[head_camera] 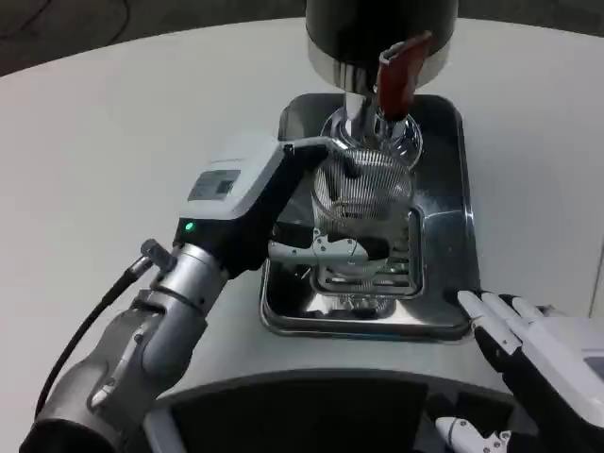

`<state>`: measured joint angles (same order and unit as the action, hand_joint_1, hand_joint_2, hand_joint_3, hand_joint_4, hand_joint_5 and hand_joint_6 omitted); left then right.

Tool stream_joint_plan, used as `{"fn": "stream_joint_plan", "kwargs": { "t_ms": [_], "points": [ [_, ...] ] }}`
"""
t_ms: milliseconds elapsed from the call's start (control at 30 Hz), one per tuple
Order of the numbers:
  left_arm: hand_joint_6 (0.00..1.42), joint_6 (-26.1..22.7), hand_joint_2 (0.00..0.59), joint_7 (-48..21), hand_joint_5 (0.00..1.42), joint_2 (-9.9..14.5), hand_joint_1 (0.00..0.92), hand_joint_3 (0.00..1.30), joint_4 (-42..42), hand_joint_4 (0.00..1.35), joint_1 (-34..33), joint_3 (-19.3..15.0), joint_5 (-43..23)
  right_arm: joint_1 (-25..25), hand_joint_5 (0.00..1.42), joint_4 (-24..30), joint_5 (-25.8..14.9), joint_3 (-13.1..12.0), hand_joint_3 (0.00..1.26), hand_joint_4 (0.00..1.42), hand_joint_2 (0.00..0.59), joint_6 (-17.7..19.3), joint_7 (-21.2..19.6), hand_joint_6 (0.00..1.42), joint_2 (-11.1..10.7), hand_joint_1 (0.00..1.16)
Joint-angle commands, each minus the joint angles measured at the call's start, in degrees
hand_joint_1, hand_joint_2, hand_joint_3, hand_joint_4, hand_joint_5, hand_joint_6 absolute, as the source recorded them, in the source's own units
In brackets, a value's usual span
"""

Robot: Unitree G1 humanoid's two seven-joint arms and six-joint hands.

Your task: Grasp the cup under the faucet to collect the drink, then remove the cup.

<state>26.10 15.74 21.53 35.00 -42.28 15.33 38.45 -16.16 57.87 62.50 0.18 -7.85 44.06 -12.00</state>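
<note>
Left hand (283, 203) reaches in from 8 o'clock, fingers wrapped around clear ribbed cup (363, 193) held above metal drip tray (444, 316) grate. Cup sits directly under chrome faucet (363, 118) with red lever (396, 75) of dark dispenser (377, 28) at 12 o'clock. Right hand (538, 344) hovers above white table (113, 142) at 4 o'clock, fingers extended, holding nothing.

A clear, ribbed cup (363, 184) is showing fine vertical lines, sitting over a shiny silver drip tray (444, 321). The faucet's lever (396, 80) is glowing dark red against a black-and-chrome dispenser (377, 33). The left hand (274, 203) is showing white (with a green light lit on its wrist); the table (113, 142) is looking plain white.
</note>
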Motion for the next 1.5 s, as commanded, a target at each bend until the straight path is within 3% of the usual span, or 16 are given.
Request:
{"fn": "stream_joint_plan", "kwargs": {
  "t_ms": [33, 333, 600, 700, 867, 1267, 1500],
  "points": [
    [1.42, -0.85, 0.193, 0.99, 1.42, 0.3, 0.503, 1.03, 0.86, 1.19, -0.23, 1.01, 1.01, -0.92, 0.0, 0.71, -0.48, -0.17, 0.0, 0.0, 0.401, 0.26, 0.82, 0.0, -0.29, 0.2],
    [1.41, -3.43, 0.129, -1.01, 1.23, 0.8, 0.441, 0.82, -0.24, 0.92, -0.18, 1.34, 0.5, -0.47, 0.0, 0.47, -0.7, -0.12, 0.0, 0.0, 0.407, 0.02, 1.0, 0.0, -0.2, 0.2],
    [1.29, -4.32, 0.111, -4.39, 0.96, 1.27, 0.276, 0.57, -0.08, 0.64, -0.14, 1.62, -0.86, 0.46, 0.0, -0.34, -0.78, 0.19, 0.0, 0.0, 0.409, -0.32, 2.0, 0.0, -0.19, 0.2],
    [1.16, -4.25, 0.098, -6.12, 0.81, 1.63, 0.228, 0.42, -0.01, 0.5, -0.24, 1.88, -1.68, 0.8, 0.0, -0.69, -0.87, 0.41, 0.0, 0.0, 0.41, -0.44, 2.13, 0.0, -0.23, 0.21],
    [1.07, -4.04, 0.093, -8.0, 0.74, 2.35, 0.201, 0.31, -0.61, 0.41, -0.35, 2.21, -2.1, 1.8, 0.0, -1.34, -0.77, 0.92, 0.0, 0.0, 0.41, -0.66, 2.29, 0.0, -0.14, 0.21],
    [0.99, -3.56, 0.096, -9.79, 0.67, 2.39, 0.186, 0.27, -0.51, 0.35, -1.41, 2.59, -2.9, 3.15, 0.0, -2.18, -0.98, 1.08, 0.0, 0.0, 0.41, -1.11, 3.11, 0.0, -0.45, 0.22],
    [0.82, -1.91, 0.089, -10.2, 0.54, 1.89, 0.168, 0.21, -0.09, 0.27, -2.19, 2.87, -3.94, 3.78, 0.0, -2.57, -1.58, 0.99, 0.0, 0.0, 0.41, -1.73, 3.48, 0.0, -0.8, 0.23]
  ]
}}
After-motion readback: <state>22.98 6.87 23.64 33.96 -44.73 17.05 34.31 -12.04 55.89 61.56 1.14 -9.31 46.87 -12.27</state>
